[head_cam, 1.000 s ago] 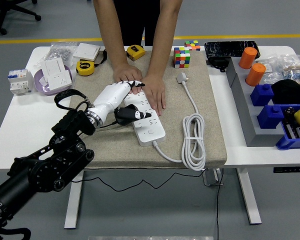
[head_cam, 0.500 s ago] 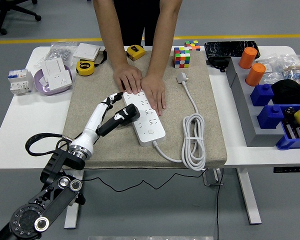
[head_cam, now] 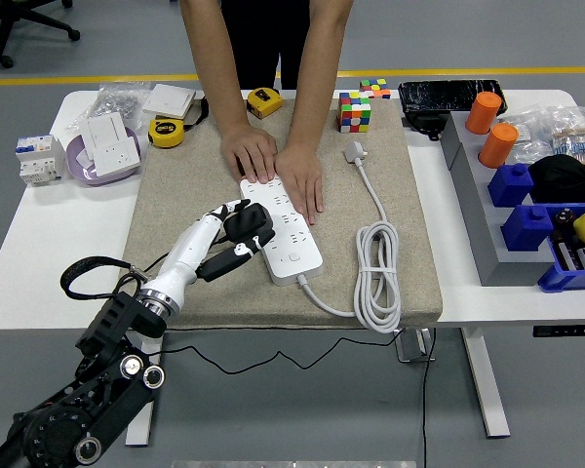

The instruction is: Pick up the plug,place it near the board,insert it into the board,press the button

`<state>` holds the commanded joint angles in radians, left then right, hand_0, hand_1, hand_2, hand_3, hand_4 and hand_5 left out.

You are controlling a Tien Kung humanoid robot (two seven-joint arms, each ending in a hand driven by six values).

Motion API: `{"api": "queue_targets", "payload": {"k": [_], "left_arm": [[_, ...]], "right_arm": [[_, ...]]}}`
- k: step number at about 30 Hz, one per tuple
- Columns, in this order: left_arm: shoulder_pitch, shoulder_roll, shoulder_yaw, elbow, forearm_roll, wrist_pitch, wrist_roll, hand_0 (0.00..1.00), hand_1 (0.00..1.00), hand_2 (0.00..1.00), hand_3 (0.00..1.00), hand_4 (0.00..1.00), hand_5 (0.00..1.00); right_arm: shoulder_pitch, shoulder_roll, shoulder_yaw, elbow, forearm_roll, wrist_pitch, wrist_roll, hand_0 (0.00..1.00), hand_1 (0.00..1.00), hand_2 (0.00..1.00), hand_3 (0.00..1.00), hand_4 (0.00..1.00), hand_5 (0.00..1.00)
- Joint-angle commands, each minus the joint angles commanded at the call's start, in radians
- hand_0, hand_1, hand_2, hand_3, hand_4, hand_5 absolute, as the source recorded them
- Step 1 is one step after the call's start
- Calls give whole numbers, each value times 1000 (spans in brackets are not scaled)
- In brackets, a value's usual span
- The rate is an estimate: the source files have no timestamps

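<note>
A white power strip [head_cam: 291, 234] lies slanted on the beige mat [head_cam: 175, 210]. Its own white plug [head_cam: 355, 151] and coiled white cord [head_cam: 376, 278] rest to the right. My left hand [head_cam: 232, 237], white with black fingers, is at the strip's left edge, curled around a black plug [head_cam: 248, 222]. The plug overlaps that edge of the strip; whether its pins touch a socket is hidden. A person at the far side presses both hands [head_cam: 302, 183] flat on the strip's far end.
Two tape measures [head_cam: 166, 132], a Rubik's cube [head_cam: 355, 111] and white socket parts [head_cam: 107, 141] lie along the table's back. On the right are orange cylinders [head_cam: 498, 143] and blue bins [head_cam: 526, 224] on a grey tray.
My left arm dropped from the left side to the lower left corner. The hand kept the black plug and shifted slightly right, back against the strip's left edge. The person's hands stayed put.
</note>
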<state>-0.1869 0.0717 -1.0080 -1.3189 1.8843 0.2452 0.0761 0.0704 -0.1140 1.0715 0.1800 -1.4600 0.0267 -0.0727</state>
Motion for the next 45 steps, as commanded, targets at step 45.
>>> {"api": "queue_targets", "payload": {"k": [45], "left_arm": [[-145,-7,145,91,10,-63,24,998,975,911,908,998,998]], "right_arm": [[10,-8,-21,0,24,-2,2,824,724,701,638,942,608]]}}
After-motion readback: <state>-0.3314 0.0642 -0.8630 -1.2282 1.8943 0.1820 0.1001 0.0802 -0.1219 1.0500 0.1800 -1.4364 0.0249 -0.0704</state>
